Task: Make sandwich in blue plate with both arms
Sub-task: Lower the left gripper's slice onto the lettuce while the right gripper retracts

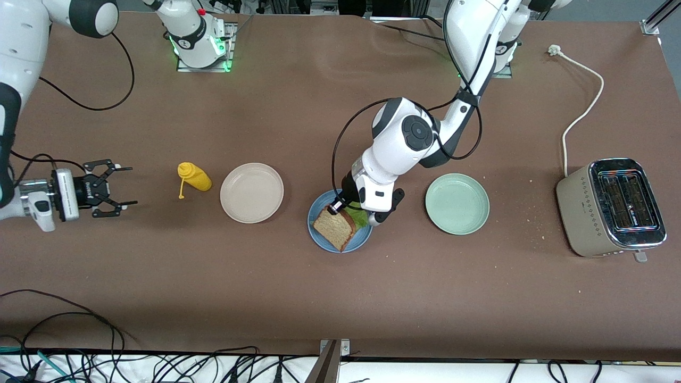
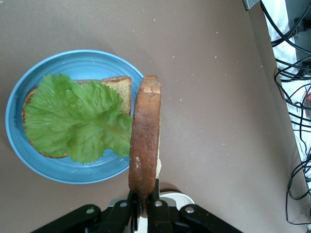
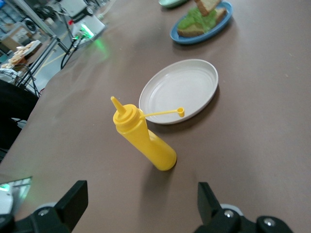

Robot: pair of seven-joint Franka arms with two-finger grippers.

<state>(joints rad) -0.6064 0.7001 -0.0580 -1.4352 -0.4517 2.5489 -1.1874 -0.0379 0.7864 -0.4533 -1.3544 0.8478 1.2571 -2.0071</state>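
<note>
Front view: tabletop (image 1: 340, 298) carries the blue plate (image 1: 319, 234) between beige and green plates. On it, lettuce (image 2: 77, 121) covers the bottom slice (image 2: 119, 90). Left pincer (image 2: 144, 201) clamps the top slice (image 2: 145, 141) on edge over the rim: tip it flat, square to the lettuce, then release. Right pincer (image 1: 117, 189) moves away, open, from the mustard bottle (image 1: 195, 177).

A robot lab, made up like a pretend kitchen. Two big white robot arms (image 1: 415, 138) bolted onto one long table under a brown cloth (image 1: 319, 298), with green lights glowing at a base (image 1: 199, 53). Lots of black cables (image 1: 64, 346) in a heap down at 7 o'clock. Kitchen things set out in a row: a toaster (image 1: 612, 207) over at 3 o'clock, plates, a yellow squeeze bottle (image 1: 194, 176).
</note>
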